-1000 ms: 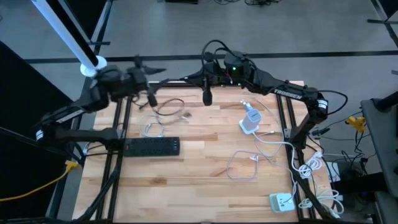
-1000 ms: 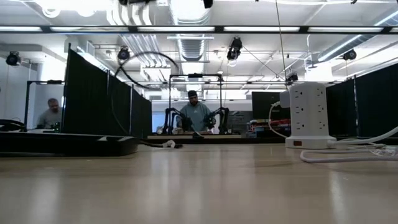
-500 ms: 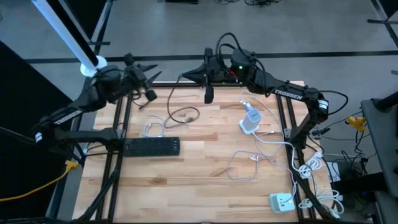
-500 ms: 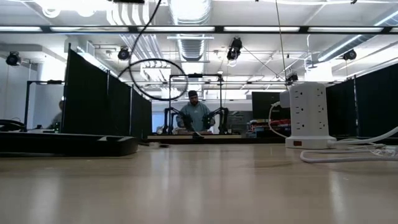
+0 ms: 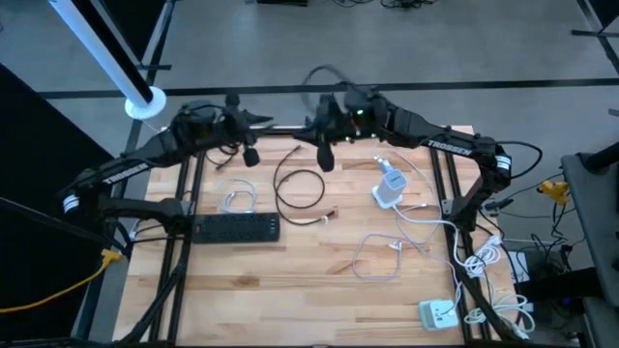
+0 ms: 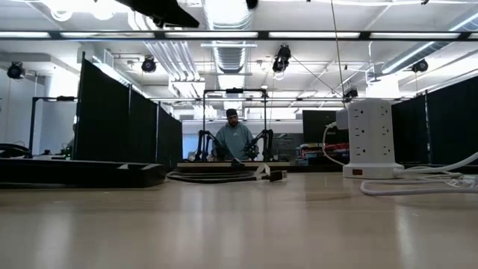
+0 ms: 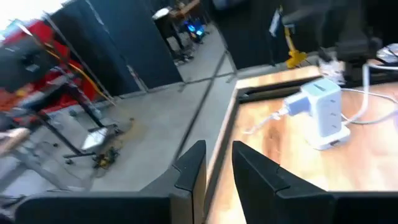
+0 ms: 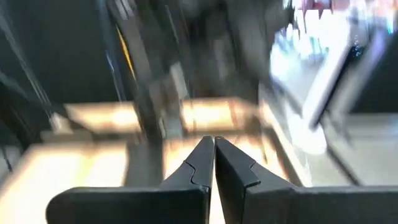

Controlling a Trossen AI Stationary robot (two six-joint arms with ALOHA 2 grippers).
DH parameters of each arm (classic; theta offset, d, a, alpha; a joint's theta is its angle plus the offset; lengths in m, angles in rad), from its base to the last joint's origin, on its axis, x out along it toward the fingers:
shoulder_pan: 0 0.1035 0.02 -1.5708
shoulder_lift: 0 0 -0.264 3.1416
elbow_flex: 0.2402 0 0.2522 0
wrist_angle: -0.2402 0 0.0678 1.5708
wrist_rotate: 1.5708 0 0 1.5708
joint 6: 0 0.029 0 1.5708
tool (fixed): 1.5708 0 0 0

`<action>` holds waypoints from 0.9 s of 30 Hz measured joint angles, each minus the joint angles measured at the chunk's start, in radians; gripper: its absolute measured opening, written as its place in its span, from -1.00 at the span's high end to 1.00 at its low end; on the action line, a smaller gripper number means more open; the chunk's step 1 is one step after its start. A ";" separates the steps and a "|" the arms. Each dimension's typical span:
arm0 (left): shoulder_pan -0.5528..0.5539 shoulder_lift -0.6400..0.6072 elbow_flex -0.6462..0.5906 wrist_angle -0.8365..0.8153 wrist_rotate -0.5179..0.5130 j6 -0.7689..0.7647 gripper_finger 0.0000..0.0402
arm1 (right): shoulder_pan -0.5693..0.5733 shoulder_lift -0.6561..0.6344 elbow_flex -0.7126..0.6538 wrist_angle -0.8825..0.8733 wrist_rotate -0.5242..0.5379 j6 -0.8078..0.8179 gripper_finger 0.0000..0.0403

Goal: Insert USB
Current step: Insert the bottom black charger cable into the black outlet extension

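A dark cable lies coiled on the wooden table, and its plug end rests on the boards right of the coil. In the low view the coil and the plug lie flat. My left gripper hovers over the far left of the table, above and left of the coil. Its fingers stand a little apart with nothing between them. My right gripper hangs above the coil's far side, shut and holding nothing.
A white tower power strip stands right of the coil, with white cords trailing toward the near right. A black power strip lies at the left, with a small white cable beyond it. A white adapter sits at the near right corner.
The dark cable hung in the air as a loop below the grippers. It has dropped and now lies coiled on the table with its plug end out to the right. My left gripper has moved toward the table's right, closer to my right gripper.
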 joint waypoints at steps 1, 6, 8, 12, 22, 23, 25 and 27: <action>0.000 -0.026 0.000 -0.002 -0.026 0.019 0.68 | 0.000 0.009 0.000 -0.065 0.020 -0.006 0.99; 0.000 -0.156 0.000 -0.030 -0.148 0.068 0.68 | 0.000 0.088 0.000 -0.311 0.039 -0.065 1.00; 0.001 -0.204 0.000 -0.050 -0.165 0.056 0.68 | 0.008 0.123 0.000 -0.396 0.032 -0.119 1.00; 0.000 -0.271 0.000 -0.139 -0.163 -0.045 0.68 | 0.031 0.189 0.000 -0.603 0.026 -0.260 1.00; -0.002 -0.280 0.000 -0.400 0.087 -0.308 0.67 | 0.106 0.355 -0.001 -0.722 -0.026 -0.416 0.62; -0.004 -0.275 0.000 -0.413 0.101 -0.324 0.67 | 0.112 0.373 -0.001 -0.724 -0.025 -0.427 0.56; -0.007 -0.270 0.000 -0.440 0.111 -0.349 0.67 | 0.122 0.409 -0.001 -0.722 -0.020 -0.430 0.47; -0.013 -0.268 0.000 -0.459 0.115 -0.366 0.67 | 0.131 0.444 -0.001 -0.721 -0.015 -0.434 0.42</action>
